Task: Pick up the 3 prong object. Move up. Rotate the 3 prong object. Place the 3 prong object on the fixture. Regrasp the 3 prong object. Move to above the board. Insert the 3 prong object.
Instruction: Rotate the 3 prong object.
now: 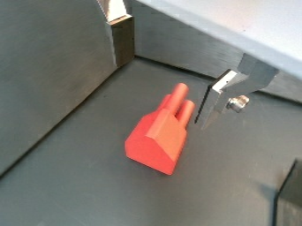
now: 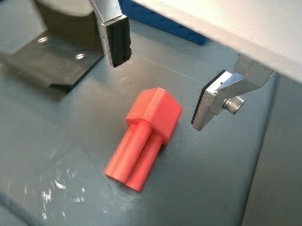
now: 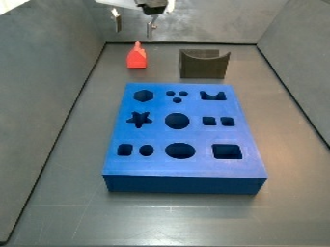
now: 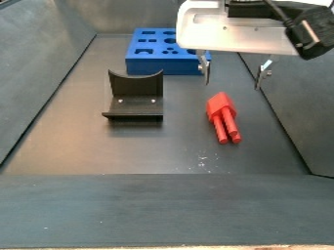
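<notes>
The red-orange 3 prong object (image 1: 162, 132) lies flat on the dark floor, also seen in a wrist view (image 2: 144, 135) and in both side views (image 3: 135, 57) (image 4: 224, 116). My gripper (image 1: 165, 64) hangs open and empty above it, fingers spread to either side with the object below the gap; it also shows in a wrist view (image 2: 163, 78) and a side view (image 4: 235, 64). The dark fixture (image 3: 203, 64) stands beside the object (image 4: 133, 96). The blue board (image 3: 184, 136) with cut-out holes lies flat on the floor.
Grey walls (image 3: 71, 58) enclose the floor on all sides. The fixture's edge shows in a wrist view (image 2: 56, 55). The board's blue edge (image 2: 177, 26) lies behind the gripper.
</notes>
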You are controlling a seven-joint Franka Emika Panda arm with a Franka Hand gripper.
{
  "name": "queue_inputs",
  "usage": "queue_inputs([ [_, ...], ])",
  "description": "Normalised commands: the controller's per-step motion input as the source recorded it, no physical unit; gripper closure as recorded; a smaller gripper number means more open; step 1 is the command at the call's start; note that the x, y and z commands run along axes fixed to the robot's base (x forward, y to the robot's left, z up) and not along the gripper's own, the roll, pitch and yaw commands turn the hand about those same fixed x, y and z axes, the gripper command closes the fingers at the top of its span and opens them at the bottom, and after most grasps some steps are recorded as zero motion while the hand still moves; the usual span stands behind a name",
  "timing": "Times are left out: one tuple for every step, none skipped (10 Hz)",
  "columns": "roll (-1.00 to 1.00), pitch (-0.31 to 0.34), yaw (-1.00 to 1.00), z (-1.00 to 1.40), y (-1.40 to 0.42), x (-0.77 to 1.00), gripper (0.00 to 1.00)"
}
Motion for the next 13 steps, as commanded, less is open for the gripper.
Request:
queue_inputs([
  [0.03,-0.096,1.00,-0.03,0.00,0.05,0.00],
  [0.03,-0.100,0.80,-0.03,0.00,0.04,0.00],
  [0.03,-0.099,0.49,-0.03,0.00,0.04,0.00],
  [0.03,-0.097,0.30,-0.04,0.00,0.04,0.00],
  [0.00,0.000,0.00,-1.00,0.00,0.00,0.00],
  [0.00,-0.008,-0.04,-1.00,0.00,0.01,0.00],
  [0.00,-0.013,-0.04,-1.00,0.00,0.01,0.00],
  [0.01,-0.019,-0.03,-1.00,0.01,0.02,0.00],
  [0.02,-0.021,-0.03,-1.00,0.02,0.03,0.00],
  [0.03,-0.020,-0.02,-1.00,0.03,0.04,0.00],
  [0.03,-0.018,-0.02,-0.98,0.03,0.04,0.00],
  [0.04,-0.020,-0.01,-0.78,0.03,0.04,0.00],
  [0.04,-0.020,-0.01,-0.70,0.02,0.04,0.00],
])
